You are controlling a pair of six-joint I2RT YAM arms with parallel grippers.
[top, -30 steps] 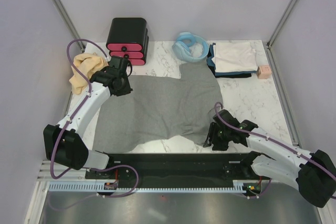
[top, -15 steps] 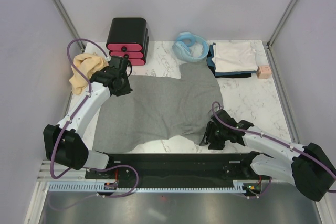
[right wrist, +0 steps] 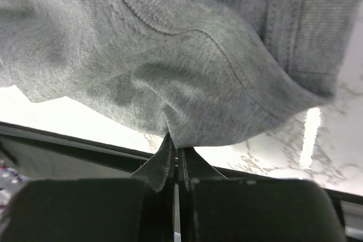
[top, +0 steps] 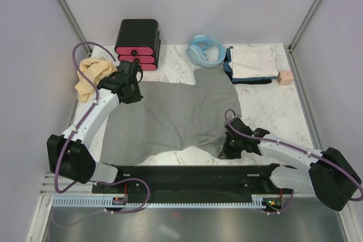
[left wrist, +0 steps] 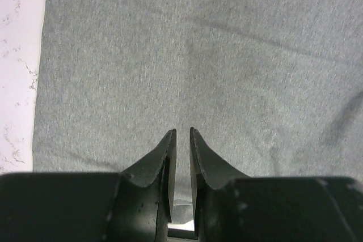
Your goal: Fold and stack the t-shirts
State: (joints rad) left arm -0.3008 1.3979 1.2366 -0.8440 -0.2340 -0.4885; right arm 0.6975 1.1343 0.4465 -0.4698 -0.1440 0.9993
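Note:
A large heather-grey t-shirt (top: pixel 176 114) lies spread flat across the middle of the table. My right gripper (top: pixel 227 150) is at its near right corner, shut on a bunched fold of the grey t-shirt's edge (right wrist: pixel 215 100); the cloth rises straight from the closed tips (right wrist: pixel 177 143). My left gripper (top: pixel 133 92) sits over the far left edge of the same shirt. Its jaws (left wrist: pixel 181 131) stand a narrow gap apart, with flat grey cloth (left wrist: pixel 215 55) beneath and nothing visibly pinched. A crumpled tan-yellow t-shirt (top: pixel 91 75) lies at the far left. A folded stack, whitish t-shirt (top: pixel 252 60) on dark ones, rests at the far right.
A black box with pink drawers (top: pixel 138 43) stands at the back, with a light-blue coiled hose (top: pixel 205 50) beside it. A small pink block (top: pixel 284 77) sits right of the folded stack. A black rail (top: pixel 187 175) runs along the near table edge, just below my right gripper.
My right arm has slid a little left towards the shirt's near right corner, and its jaws have closed on the cloth edge. The left arm has not moved.

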